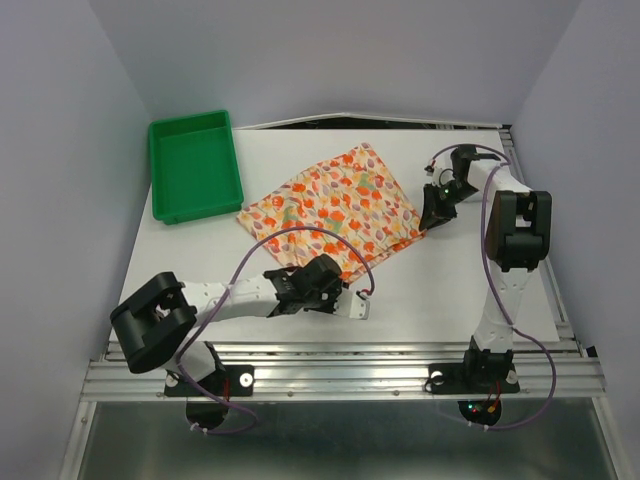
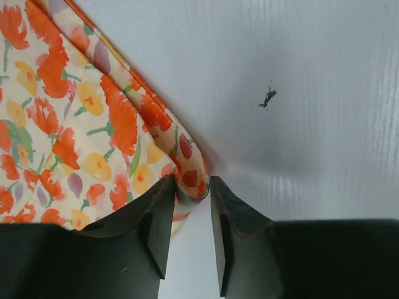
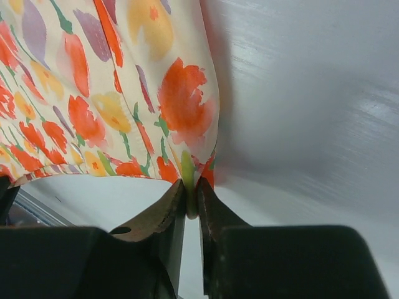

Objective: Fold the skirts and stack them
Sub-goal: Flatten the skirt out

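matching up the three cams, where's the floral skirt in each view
top external: floral skirt mid-table, right of the green tray.
left wrist: skirt fills the left, corner inside the left gripper.
right wrist: skirt upper left, corner pinched by the right gripper.
shared landmark: the white table.

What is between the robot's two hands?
The flowery skirt. In the top view its near edge runs from the left hand to the right hand, with one hand at each corner.

green tray beside floral skirt, table open near-right
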Controlling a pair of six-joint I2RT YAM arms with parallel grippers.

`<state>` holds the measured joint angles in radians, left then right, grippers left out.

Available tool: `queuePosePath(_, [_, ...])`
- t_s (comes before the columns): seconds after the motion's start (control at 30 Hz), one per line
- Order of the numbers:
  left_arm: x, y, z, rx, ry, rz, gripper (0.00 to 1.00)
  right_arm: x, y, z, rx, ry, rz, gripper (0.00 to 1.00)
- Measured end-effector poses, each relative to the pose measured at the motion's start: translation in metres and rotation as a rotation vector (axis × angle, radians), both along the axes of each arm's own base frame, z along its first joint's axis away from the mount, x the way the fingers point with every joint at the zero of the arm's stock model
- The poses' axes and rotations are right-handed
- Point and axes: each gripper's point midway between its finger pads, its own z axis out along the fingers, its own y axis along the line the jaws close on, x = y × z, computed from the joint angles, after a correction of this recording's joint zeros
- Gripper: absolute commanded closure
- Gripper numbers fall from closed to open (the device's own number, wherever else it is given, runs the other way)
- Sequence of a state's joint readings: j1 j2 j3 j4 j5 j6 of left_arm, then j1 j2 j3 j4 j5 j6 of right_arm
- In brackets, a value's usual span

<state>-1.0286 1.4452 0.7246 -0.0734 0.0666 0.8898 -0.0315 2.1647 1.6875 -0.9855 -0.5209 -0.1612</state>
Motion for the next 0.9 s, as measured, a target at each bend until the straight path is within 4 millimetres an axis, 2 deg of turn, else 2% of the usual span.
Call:
queuePosePath(0.03, [-0.001, 0.002, -0.003, 0.008, 0.002, 0.003, 0.72, 0.0, 0.0, 0.0, 0.0, 0.001, 0.001, 0.89])
queuePosePath(0.07, [-0.001, 0.004, -0.004, 0.014, 0.001, 0.005, 0.85, 0.0, 0.0, 0.0, 0.0, 0.002, 0.001, 0.91])
queuePosePath(0.13, [-0.001, 0.007, -0.006, 0.022, -0.001, 0.011, 1.0, -0.001, 0.0, -0.001, 0.0, 0.004, 0.0, 0.99])
queuePosePath(0.3, [-0.006, 0.018, -0.006, 0.027, -0.017, 0.013, 1.0, -0.004, 0.0, -0.003, 0.004, 0.027, 0.003, 0.99])
queuePosePath(0.5, [-0.023, 0.029, 0.008, -0.02, -0.099, -0.041, 1.0, -0.009, 0.001, -0.003, 0.029, 0.063, 0.014, 0.99])
queuePosePath(0.67, [-0.043, 0.035, -0.002, -0.006, -0.127, -0.111, 1.0, -0.015, 0.003, -0.002, 0.049, 0.081, 0.022, 0.99])
queuePosePath(0.77, [-0.047, 0.028, -0.006, 0.006, -0.103, -0.118, 0.79, -0.018, 0.002, -0.006, 0.048, 0.087, 0.033, 0.99])
queuePosePath(0.8, [-0.048, 0.023, -0.007, 0.013, -0.082, -0.113, 0.65, -0.018, 0.001, -0.007, 0.046, 0.088, 0.035, 0.99])
queuePosePath(0.87, [-0.05, 0.007, -0.005, 0.017, -0.029, -0.097, 0.51, -0.017, -0.003, -0.013, 0.025, 0.077, 0.052, 0.99])
queuePosePath(0.9, [-0.052, -0.003, -0.002, 0.011, 0.006, -0.089, 0.49, -0.015, -0.006, -0.015, 0.011, 0.071, 0.056, 0.99])
